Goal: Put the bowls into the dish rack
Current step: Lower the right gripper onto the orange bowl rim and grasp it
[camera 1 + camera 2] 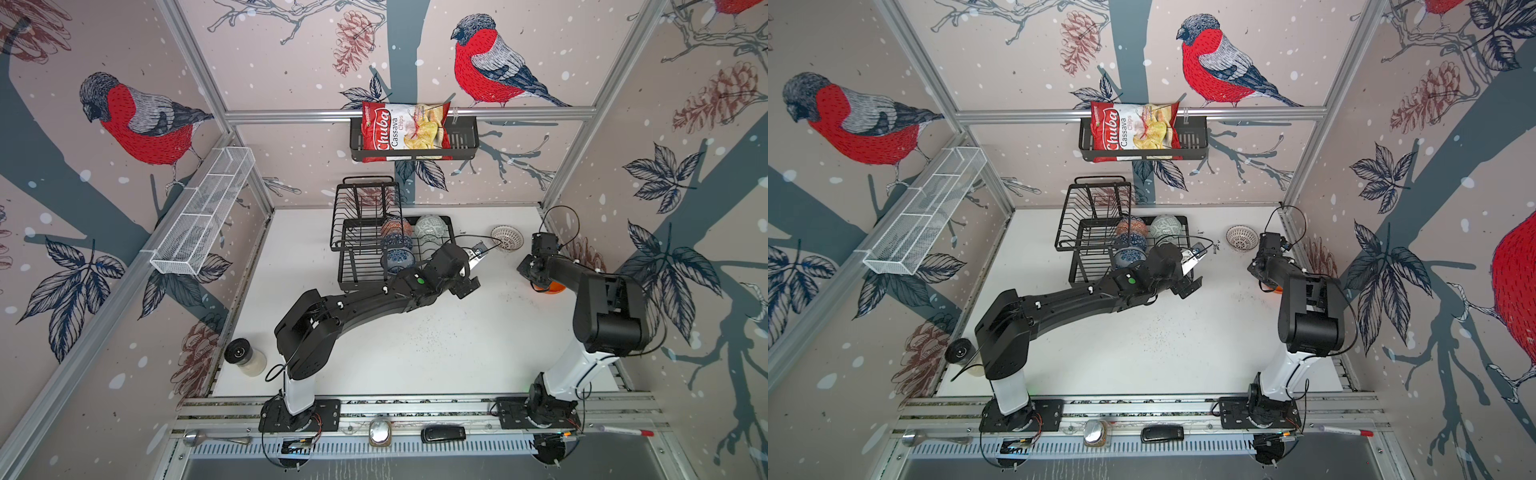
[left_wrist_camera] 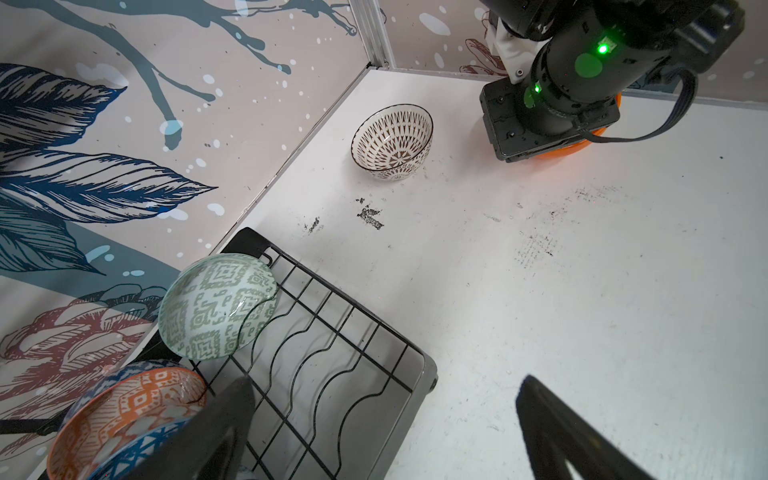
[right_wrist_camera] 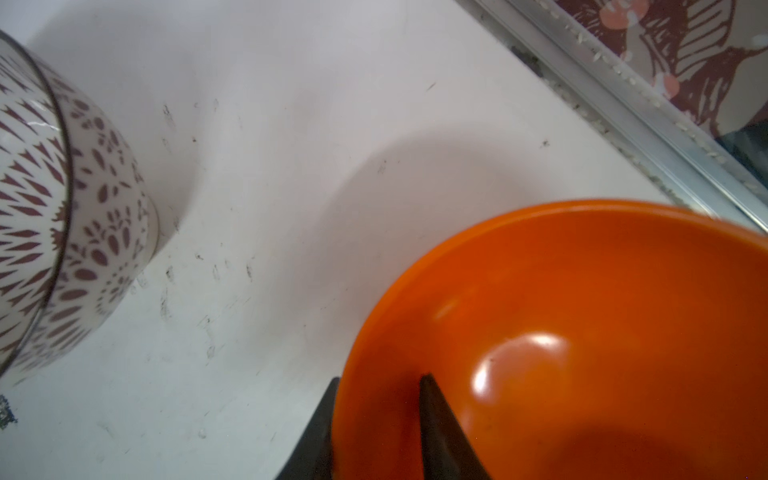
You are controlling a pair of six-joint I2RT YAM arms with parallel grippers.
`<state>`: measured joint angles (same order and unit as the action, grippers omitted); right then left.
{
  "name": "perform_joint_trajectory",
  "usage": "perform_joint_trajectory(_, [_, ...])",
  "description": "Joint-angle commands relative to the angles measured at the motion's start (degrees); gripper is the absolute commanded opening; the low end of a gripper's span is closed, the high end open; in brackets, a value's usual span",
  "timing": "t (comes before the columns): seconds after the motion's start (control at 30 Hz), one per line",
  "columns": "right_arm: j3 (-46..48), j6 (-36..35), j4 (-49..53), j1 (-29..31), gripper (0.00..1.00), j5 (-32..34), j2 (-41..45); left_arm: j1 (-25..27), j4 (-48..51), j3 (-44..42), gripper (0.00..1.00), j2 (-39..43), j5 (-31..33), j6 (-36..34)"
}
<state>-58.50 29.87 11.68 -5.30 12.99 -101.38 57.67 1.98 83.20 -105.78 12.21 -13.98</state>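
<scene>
Twin overhead views, steeply downward; close wrist views, white lattice bowl common to both

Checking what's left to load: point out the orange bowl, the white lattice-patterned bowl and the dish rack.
orange bowl (image 3: 582,332): right wrist view, inner wall.
white lattice-patterned bowl (image 2: 400,154): left wrist view, inside bottom.
dish rack (image 2: 365,399): left wrist view, bare base tray.

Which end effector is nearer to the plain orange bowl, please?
Right. The right end effector straddles the rim of the plain orange bowl; the left end effector hangs open beside the dish rack, well apart from that bowl.
</scene>
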Motion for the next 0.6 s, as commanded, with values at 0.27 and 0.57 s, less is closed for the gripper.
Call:
perform_joint_trajectory(0.27, [1.16,-0.07,1.9,1.4,0.04,0.45,3.54,0.07,-3.96,-1.35,0.98,2.13,2.04,-1.88])
perform_joint_trajectory(0.57, [2.06,-0.71,5.01,9.93,0.01,1.77,6.44,-0.89,-7.31,-4.3,0.98,4.71,6.44,-1.57])
